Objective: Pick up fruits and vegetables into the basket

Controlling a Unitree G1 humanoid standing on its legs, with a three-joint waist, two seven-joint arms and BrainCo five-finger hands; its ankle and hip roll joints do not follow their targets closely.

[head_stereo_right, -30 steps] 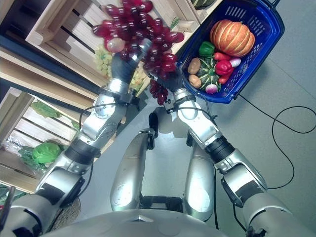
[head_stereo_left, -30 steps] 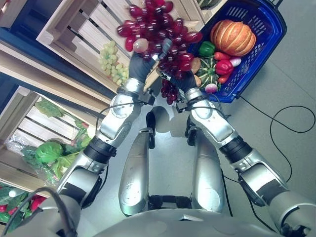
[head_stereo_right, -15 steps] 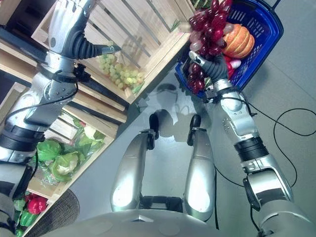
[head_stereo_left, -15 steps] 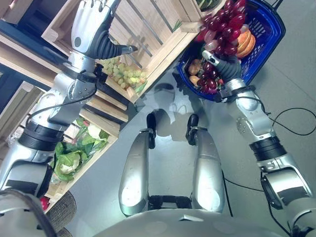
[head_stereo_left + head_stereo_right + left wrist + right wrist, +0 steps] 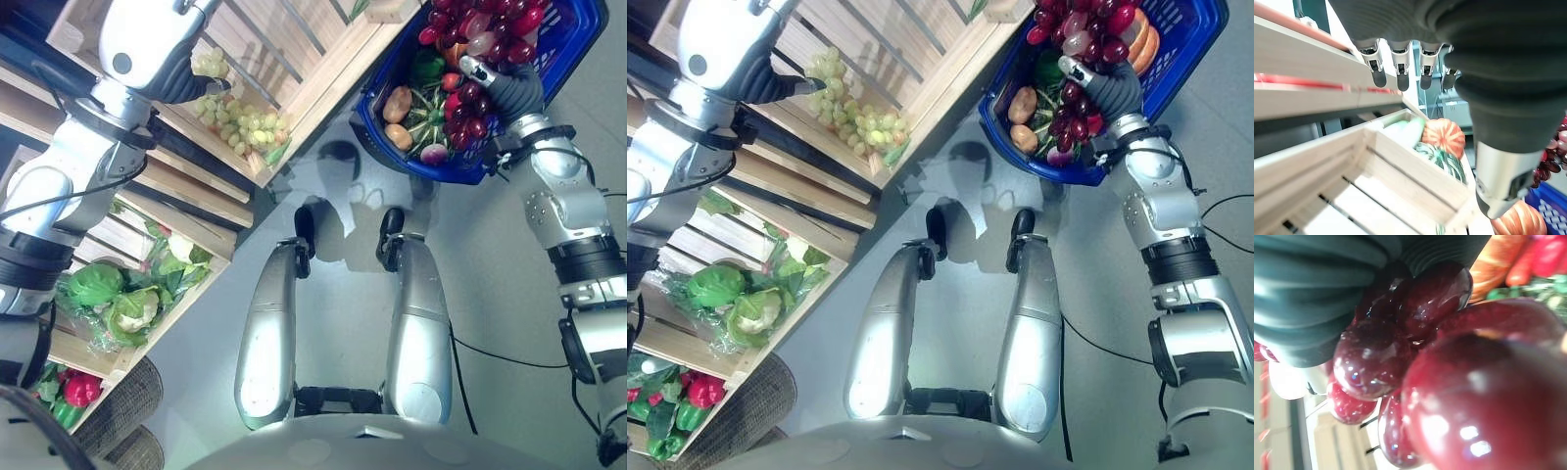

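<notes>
Right hand (image 5: 509,88) clenched on red grapes (image 5: 480,24), hanging over blue basket (image 5: 568,44), toward 12 o'clock; left hand (image 5: 1400,58) released by crate (image 5: 294,59).

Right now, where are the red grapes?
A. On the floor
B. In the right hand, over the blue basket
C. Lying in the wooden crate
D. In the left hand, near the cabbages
B: the right hand is curled round the red grapes above the blue basket; the left hand is up by the crate.
</notes>
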